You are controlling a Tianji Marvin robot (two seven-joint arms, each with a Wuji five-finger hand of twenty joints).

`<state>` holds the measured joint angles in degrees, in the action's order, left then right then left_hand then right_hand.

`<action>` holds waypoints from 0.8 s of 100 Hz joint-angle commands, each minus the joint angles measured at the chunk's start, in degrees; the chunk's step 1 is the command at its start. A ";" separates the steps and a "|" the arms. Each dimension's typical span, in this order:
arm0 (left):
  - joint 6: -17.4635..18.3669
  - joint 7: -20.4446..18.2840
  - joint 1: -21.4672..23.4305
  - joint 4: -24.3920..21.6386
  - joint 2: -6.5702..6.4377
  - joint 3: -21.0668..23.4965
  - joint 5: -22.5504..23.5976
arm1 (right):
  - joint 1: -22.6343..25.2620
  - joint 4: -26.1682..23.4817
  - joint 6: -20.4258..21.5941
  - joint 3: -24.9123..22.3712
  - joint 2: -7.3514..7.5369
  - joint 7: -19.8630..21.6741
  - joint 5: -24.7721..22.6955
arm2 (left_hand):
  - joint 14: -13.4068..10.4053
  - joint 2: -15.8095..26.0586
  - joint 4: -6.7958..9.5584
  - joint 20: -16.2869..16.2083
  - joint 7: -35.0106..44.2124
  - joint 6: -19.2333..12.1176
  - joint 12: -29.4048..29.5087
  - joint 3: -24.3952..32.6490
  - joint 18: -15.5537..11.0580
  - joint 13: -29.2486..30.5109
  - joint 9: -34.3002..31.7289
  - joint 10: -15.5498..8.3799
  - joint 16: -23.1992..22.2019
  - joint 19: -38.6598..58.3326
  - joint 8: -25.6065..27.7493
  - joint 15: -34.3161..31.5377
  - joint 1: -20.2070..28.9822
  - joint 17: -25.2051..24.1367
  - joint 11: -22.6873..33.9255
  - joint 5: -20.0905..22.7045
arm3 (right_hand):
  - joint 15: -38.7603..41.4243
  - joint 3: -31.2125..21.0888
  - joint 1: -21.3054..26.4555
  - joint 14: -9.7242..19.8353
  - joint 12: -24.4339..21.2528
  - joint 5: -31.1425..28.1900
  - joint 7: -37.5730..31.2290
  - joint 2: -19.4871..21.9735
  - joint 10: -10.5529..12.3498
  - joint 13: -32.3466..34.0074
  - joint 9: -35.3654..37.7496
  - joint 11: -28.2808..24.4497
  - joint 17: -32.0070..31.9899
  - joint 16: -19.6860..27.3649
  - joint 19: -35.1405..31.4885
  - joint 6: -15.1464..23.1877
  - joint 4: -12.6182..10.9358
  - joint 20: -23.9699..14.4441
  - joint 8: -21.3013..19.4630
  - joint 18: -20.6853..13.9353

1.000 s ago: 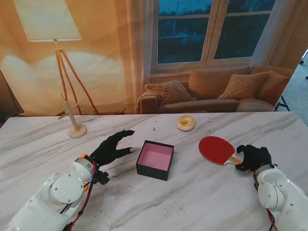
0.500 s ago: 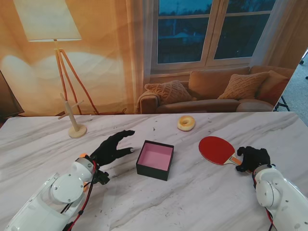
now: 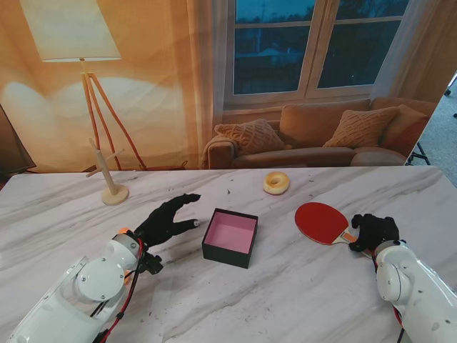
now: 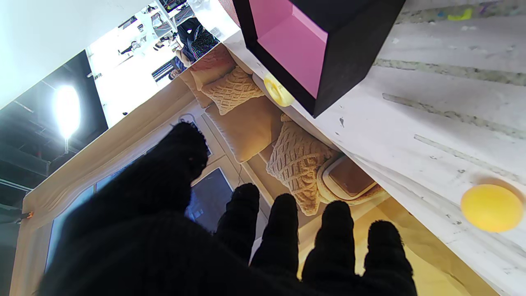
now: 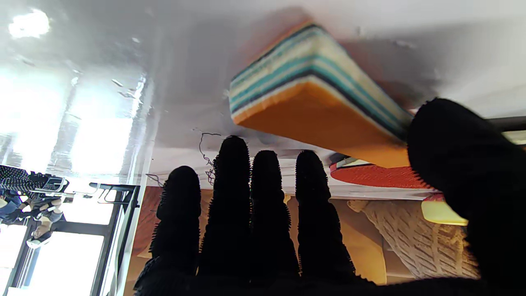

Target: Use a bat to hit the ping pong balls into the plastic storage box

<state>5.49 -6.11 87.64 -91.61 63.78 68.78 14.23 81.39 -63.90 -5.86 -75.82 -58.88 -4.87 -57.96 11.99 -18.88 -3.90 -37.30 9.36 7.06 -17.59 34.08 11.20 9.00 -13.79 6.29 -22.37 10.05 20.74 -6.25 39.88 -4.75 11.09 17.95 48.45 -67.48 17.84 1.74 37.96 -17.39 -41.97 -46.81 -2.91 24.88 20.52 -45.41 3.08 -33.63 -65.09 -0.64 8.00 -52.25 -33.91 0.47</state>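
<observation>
A white marble-patterned bench (image 3: 285, 293) was seen from the stand camera, with a black storage box (image 3: 230, 237) with a pink interior set near its middle. The box stood open at the top, and no ball could be seen inside it.

The left hand (image 3: 166, 219), gloved in black, was held well above the bench to the left of the box, its fingers (image 4: 283, 222) spread apart and extended, with nothing held in it. In the left wrist view an orange-yellow ping pong ball (image 4: 491, 207) was seen lying on the bench beside this hand, apart from the box. In the stand view a small orange spot showed at the left wrist (image 3: 123, 231); whether it was that ball could not be told.

A red-faced table tennis bat (image 3: 323, 222) lay flat on the bench to the right of the box, well apart from it, with its handle pointing toward the right hand (image 3: 374, 231). In the right wrist view the orange, striped-edged handle (image 5: 316, 102) was seen between the thumb and the four straight fingers (image 5: 267, 197). The thumb lay against the handle, but the fingers were not curled round it, so whether the bat was actually gripped could not be told.

A yellow ring-shaped donut (image 3: 276, 182) lay farther away, beyond the box, and a wooden peg stand (image 3: 109, 180) stood at the far left.
</observation>
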 commanded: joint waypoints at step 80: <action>0.19 -0.82 0.27 0.21 0.14 0.23 -0.18 | 5.86 -8.33 2.34 -5.90 -0.25 7.22 -0.05 | 0.04 1.11 1.19 -1.73 -0.28 -0.68 -0.66 -1.89 -0.27 -1.75 -1.27 -0.41 -0.42 -0.41 0.44 -0.16 -0.50 -0.92 -1.06 -0.16 | 1.33 -0.19 -2.55 0.46 1.91 -7.72 2.79 1.40 -1.14 2.51 2.23 -0.55 -0.23 -1.06 -1.04 0.22 1.09 0.02 1.55 0.08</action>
<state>5.57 -6.15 87.67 -91.58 63.78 68.92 14.11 86.56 -71.42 -3.71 -81.50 -59.04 1.23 -57.99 12.00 -18.53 -3.90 -37.97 9.36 7.06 -17.62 33.42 11.33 9.00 -13.79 6.29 -22.37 10.06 20.77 -6.25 39.88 -4.76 11.09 18.00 49.55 -67.48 17.69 2.31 39.33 -23.17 -39.21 -46.58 -3.37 26.86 21.69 -46.13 3.36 -34.30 -65.82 -0.49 8.01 -52.25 -32.71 0.36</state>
